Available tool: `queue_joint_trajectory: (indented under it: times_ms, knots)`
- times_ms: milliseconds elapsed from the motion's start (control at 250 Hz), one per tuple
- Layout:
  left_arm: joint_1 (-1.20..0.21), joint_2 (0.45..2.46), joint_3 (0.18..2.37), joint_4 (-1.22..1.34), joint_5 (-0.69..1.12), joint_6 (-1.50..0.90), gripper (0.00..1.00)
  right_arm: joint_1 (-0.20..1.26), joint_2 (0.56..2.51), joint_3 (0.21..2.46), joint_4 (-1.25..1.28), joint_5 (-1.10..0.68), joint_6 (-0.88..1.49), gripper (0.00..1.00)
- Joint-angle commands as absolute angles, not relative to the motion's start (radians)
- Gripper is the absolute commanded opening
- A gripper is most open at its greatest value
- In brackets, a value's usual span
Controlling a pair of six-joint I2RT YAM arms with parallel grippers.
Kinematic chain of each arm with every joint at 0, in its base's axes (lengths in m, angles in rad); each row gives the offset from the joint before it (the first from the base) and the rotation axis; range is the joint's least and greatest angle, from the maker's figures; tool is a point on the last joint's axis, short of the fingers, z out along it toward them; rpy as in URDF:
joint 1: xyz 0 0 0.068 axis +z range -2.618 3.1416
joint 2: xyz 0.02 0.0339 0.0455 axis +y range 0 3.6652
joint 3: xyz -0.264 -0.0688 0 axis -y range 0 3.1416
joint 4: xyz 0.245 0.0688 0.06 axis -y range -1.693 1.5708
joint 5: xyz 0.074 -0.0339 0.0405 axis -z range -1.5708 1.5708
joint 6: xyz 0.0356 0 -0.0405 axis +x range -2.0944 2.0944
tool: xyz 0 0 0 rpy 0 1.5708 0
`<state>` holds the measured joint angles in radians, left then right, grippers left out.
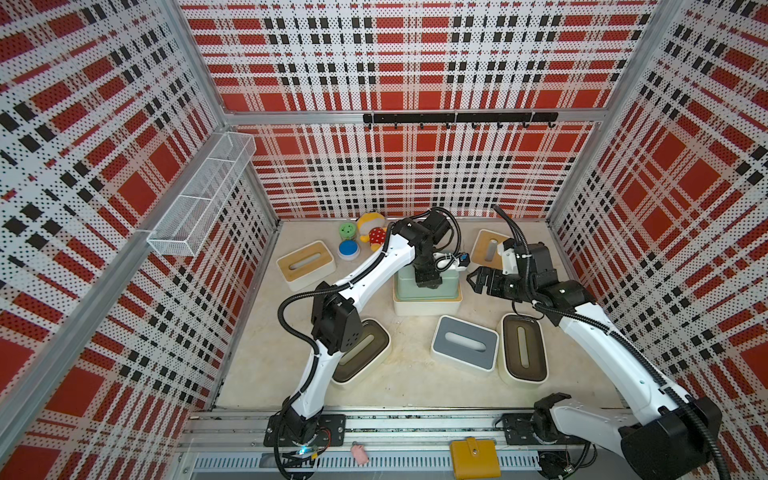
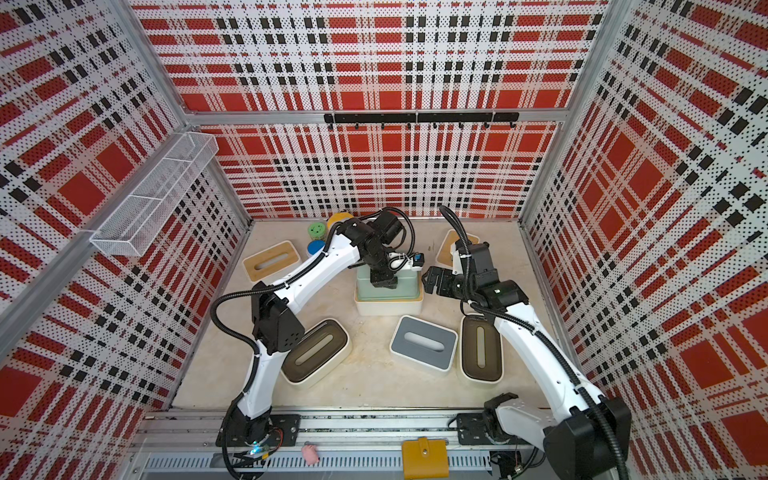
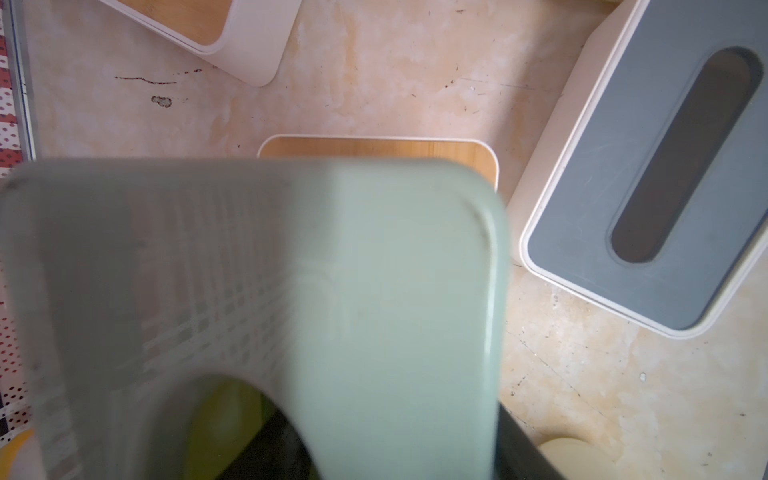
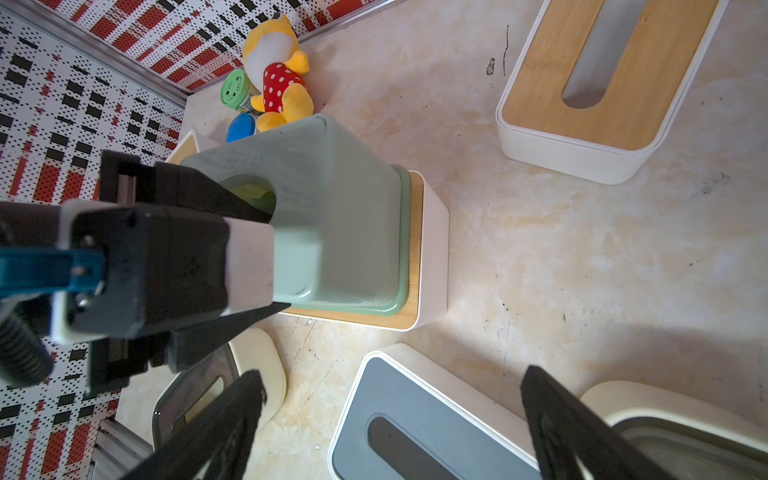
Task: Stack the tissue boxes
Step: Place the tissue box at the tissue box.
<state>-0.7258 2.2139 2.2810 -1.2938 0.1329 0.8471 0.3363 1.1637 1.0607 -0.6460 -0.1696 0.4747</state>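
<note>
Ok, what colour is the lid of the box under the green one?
Bamboo-tan lid, clearest in the right wrist view.

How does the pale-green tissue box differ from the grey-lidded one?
The pale-green tissue box is one colour; the grey-lidded tissue box has a white body. The green one stands on a bamboo-lidded white box; the grey-lidded one on the table. The green one's top has a round hole holding a finger of the left claw; the grey-lidded one's has a long slot, untouched. Both are rounded rectangles.
</note>
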Motion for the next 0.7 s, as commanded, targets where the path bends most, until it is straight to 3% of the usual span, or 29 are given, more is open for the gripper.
queue_joint_trajectory:
  times_ms: [0, 380, 436, 696]
  knots:
    - [-0.734, 2.18, 2.279, -1.289, 0.126, 0.87, 0.59, 0.341, 1.137, 1.048, -0.612, -0.158, 0.477, 1.0]
    - [-0.733, 2.09, 2.194, -1.244, 0.151, 0.88, 0.7, 0.341, 1.143, 1.044, -0.592, -0.158, 0.488, 1.0]
    - [-0.734, 2.082, 2.188, -1.238, 0.148, 0.88, 0.76, 0.341, 1.144, 1.044, -0.592, -0.159, 0.488, 1.0]
    - [-0.733, 2.032, 2.176, -1.221, 0.151, 0.88, 0.77, 0.341, 1.143, 1.047, -0.584, -0.16, 0.491, 1.0]
